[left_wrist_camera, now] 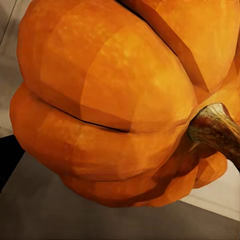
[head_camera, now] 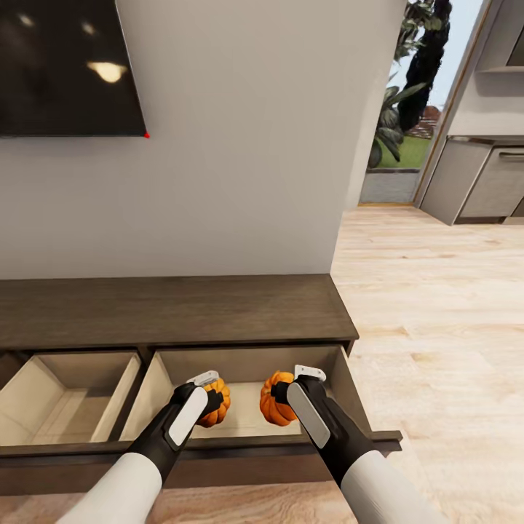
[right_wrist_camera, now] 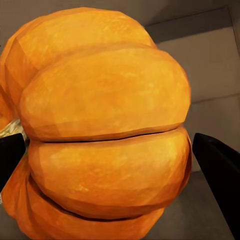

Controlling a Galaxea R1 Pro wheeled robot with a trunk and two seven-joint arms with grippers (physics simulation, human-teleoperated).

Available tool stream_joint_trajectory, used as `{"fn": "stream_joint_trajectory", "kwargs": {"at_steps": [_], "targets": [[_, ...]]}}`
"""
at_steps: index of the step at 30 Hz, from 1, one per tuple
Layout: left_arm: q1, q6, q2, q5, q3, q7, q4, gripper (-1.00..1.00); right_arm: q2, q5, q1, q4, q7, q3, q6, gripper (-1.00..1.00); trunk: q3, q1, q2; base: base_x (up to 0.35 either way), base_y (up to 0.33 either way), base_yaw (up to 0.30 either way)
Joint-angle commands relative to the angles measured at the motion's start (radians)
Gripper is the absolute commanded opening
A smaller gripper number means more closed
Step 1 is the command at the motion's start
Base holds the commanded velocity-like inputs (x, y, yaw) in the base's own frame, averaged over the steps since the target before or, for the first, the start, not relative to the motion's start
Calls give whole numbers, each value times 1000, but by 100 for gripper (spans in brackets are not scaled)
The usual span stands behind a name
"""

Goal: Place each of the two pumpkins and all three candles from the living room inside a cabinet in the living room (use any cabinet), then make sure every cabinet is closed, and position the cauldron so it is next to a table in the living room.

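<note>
The long dark-brown cabinet [head_camera: 175, 309] stands against the wall with two drawers pulled out. Over the right drawer [head_camera: 247, 364] I hold both pumpkins. My left gripper [head_camera: 211, 393] is shut on one orange ribbed pumpkin [head_camera: 217, 405], seen close up in the left wrist view as pumpkin [left_wrist_camera: 105, 100] with its brown stem [left_wrist_camera: 215, 130]. My right gripper [head_camera: 291, 389] is shut on the other pumpkin [head_camera: 275, 399]. In the right wrist view that pumpkin [right_wrist_camera: 105, 130] sits between the dark fingers [right_wrist_camera: 220, 170]. The two pumpkins hang side by side, a small gap apart.
The left drawer [head_camera: 65, 397] is open with a pale bare inside. A dark TV [head_camera: 65, 65] hangs on the wall above. To the right lies wooden floor [head_camera: 437, 327], with a plant [head_camera: 407, 87] and grey kitchen units [head_camera: 480, 182] beyond.
</note>
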Motion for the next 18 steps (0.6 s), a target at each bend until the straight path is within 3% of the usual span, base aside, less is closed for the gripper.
{"fn": "stream_joint_trajectory", "kwargs": {"at_steps": [1,5,12,18], "targets": [[0,1,0,-4,-1,2,0,-100,0,0,0,0,0,0,0,-100,0,0,0,141,0,0],[0,-1,0,-3,-1,1,0,-100,0,0,0,0,0,0,0,-100,0,0,0,180,0,0],[0,-3,0,-4,0,-3,0,-100,0,0,0,0,0,0,0,-100,0,0,0,26,0,0],[0,1,0,-4,0,-1,0,-100,0,0,0,1,0,0,-1,-100,-19,23,-42,1,0,0]]}}
